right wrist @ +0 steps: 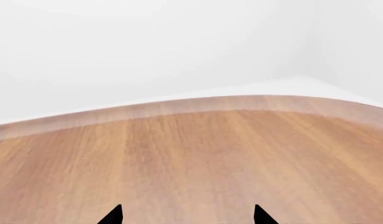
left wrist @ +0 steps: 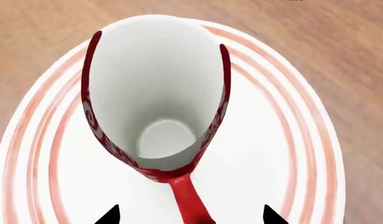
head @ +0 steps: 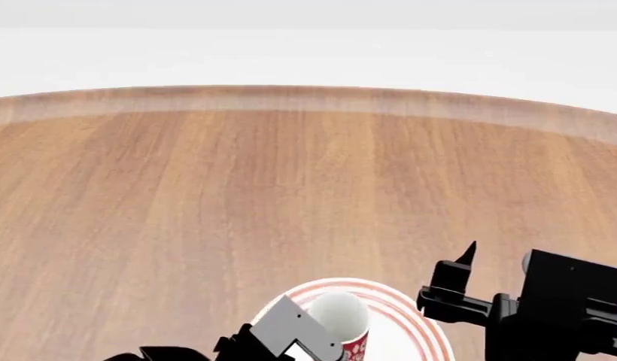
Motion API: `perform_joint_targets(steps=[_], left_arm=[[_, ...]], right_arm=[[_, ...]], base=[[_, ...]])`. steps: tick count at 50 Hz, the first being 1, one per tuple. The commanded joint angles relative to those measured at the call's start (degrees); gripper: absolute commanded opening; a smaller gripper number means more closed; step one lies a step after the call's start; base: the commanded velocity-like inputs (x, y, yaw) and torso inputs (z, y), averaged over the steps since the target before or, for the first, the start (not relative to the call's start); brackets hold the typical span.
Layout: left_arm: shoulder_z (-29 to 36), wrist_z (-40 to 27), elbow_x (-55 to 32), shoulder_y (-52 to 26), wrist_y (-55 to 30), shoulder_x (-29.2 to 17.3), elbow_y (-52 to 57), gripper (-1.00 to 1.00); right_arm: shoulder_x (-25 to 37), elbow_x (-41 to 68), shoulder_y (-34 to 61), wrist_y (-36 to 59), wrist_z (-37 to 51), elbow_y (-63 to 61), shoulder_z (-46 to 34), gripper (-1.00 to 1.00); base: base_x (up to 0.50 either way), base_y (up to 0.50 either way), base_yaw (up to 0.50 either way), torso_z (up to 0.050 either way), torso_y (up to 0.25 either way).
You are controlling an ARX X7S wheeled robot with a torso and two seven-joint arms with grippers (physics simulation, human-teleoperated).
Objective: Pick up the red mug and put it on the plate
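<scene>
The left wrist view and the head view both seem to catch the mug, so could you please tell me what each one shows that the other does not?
Only the left wrist view shows the red mug from above: its white inside down to the bottom, its red handle between the left gripper's spread fingertips, which do not touch it, and the plate's white centre.

Only the head view shows the right gripper off to the side of the plate, the far edge of the wooden table and the pale wall behind.

Both show the mug standing on the plate, with its red rings.
</scene>
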Motion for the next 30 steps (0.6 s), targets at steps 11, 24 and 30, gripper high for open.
perform_joint_targets(steps=[11, 24, 30], left_arm=[[-3.69, -16.71, -5.75, -3.90, -5.47, -19.55, 37.87, 1.00], [-9.02, -16.18, -9.41, -2.07, 0.29, -35.42, 56.56, 1.00], [-13.60, -14.74, -7.77, 2.37, 10.81, -39.30, 58.25, 1.00]], right_arm=[[-0.32, -0.30, 0.65, -0.83, -0.13, 2.09, -1.35, 1.00], [-0.33, -0.27, 1.11, -0.86, -0.16, 2.45, -2.10, 1.00], [-0.16, -0.15, 1.09, -0.49, -0.10, 1.56, -2.48, 1.00]], base=[[0.00, 0.00, 0.00, 0.000, 0.000], [0.00, 0.00, 0.00, 0.000, 0.000], [0.00, 0.00, 0.00, 0.000, 0.000]])
